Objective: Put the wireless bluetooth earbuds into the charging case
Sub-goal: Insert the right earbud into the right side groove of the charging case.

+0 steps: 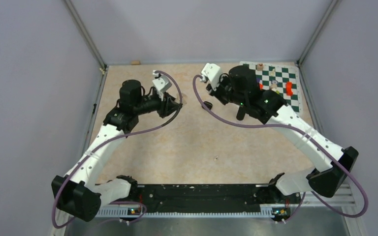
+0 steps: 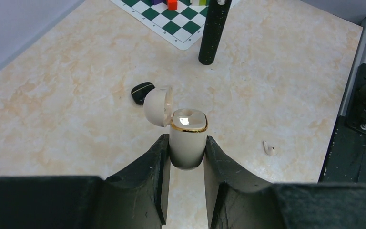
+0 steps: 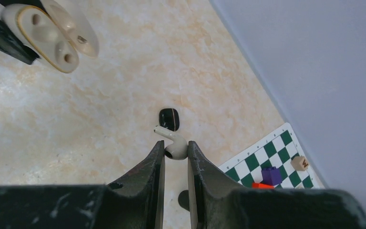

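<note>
- Currently the right gripper [image 3: 175, 145] pinches a white earbud [image 3: 177, 151] by its rounded head, jaws drawn narrow, with the stem jutting up and sideways. The hold on so small and glossy a bud looks slight, so it could twist or pop free as the arm travels.
- Opposite, the left gripper [image 2: 187, 141] clamps the cream charging case [image 3: 47, 38] by its body, raised off the table [image 2: 66, 109]. The lid [image 2: 156, 106] is hinged back and both sockets [image 3: 68, 57] appear empty. An off-centre push could tilt the case or slide it through the fingers.
- The stem is not lined up with a socket. Brought in at this angle, the bud would likely catch on the gold rim [image 2: 189, 129] and not seat.
- The lid leans close to the opening, where the broad right fingers could knock it shut or wedge against it.
- A second white earbud [image 2: 268, 148] lies loose on the table near the case. A small black glossy object [image 2: 142, 92] sits just beyond the lid. A dropped bud or a low sweep of either arm could scatter them.
</note>
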